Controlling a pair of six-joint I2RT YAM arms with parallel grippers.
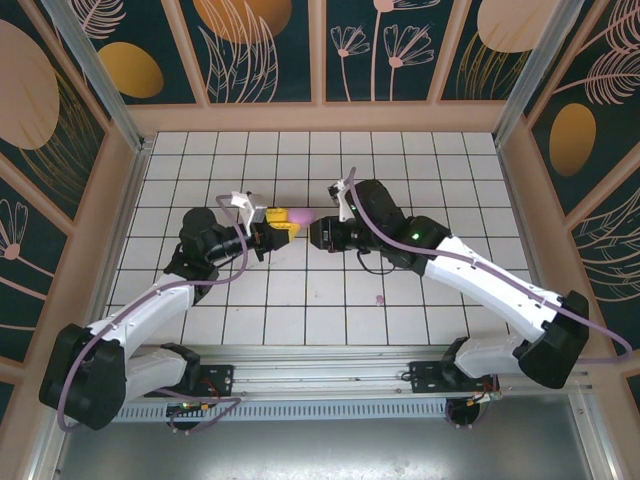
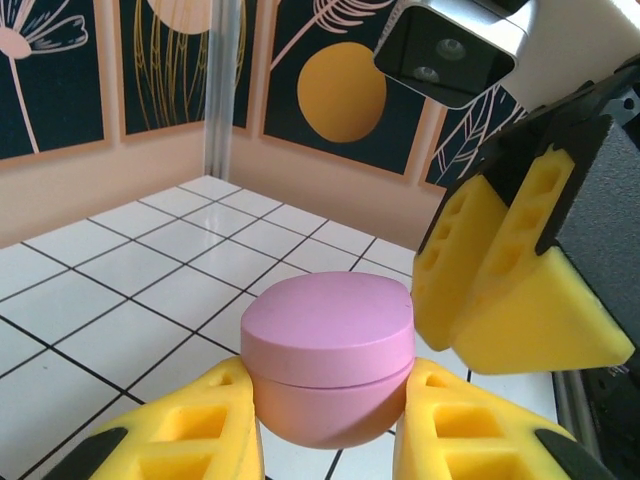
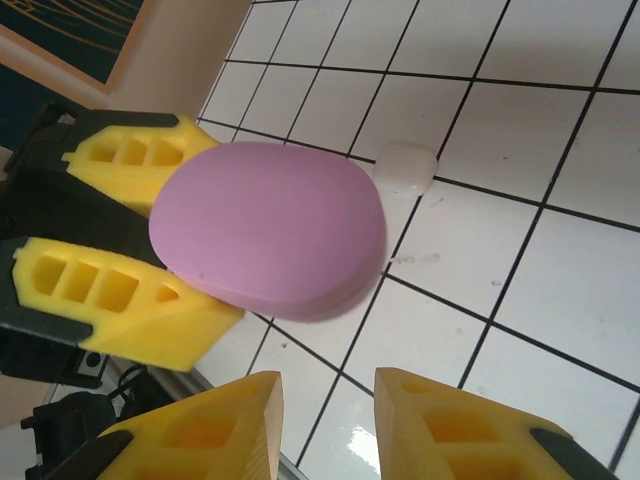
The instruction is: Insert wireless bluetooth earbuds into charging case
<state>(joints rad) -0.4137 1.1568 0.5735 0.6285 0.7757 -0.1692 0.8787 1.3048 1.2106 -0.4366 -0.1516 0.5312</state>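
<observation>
The left pincer (image 1: 278, 232) is closed on the pink charging case (image 2: 328, 345); its two yellow pads press the lower half of the case from both sides. The lid of the case is down, and a thin seam runs around the middle. The case is near the middle of the white tiled desk (image 1: 400, 170), between the two arms. The right pincer (image 3: 325, 420) is just beside the case and faces it. Its yellow fingers stand a little apart, with only bare desk between them, so it holds nothing. A small white piece (image 3: 405, 167) lies on the desk just beyond the case; I cannot tell what it is.
</observation>
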